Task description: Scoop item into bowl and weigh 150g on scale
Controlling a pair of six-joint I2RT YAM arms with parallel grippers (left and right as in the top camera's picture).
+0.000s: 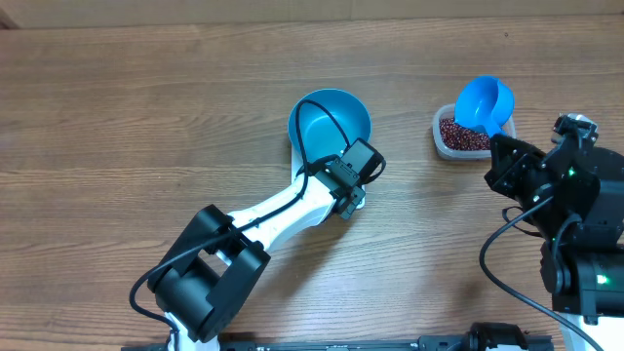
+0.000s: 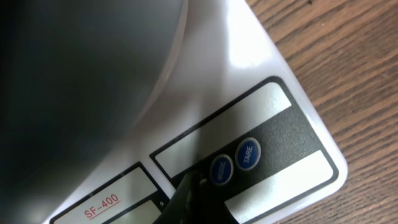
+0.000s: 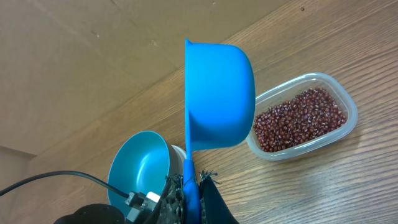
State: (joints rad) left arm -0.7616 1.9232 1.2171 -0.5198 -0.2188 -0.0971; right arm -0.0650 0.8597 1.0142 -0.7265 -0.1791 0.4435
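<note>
1. left gripper (image 2: 191, 186): jaws are pressed together with nothing between them. The dark tip is set down at the front panel of the scale (image 2: 249, 62), at the edge of a round blue button (image 2: 221, 169). A second blue button marked TARE (image 2: 248, 153) is seen just beside it.
2. bowl (image 1: 331, 117): bright blue and upright, it is seated on the scale directly behind the left gripper.
3. right gripper (image 3: 189, 186): it is clamped on the handle of a small blue scoop (image 3: 217, 93). The scoop is held tilted above the near end of a clear tub (image 3: 348, 102).
4. beans (image 3: 298, 121): dark red-brown, they are heaped inside the tub, which is placed right of the bowl.
5. table (image 1: 146, 117): wood-grained. The scale and tub are carried on it.
</note>
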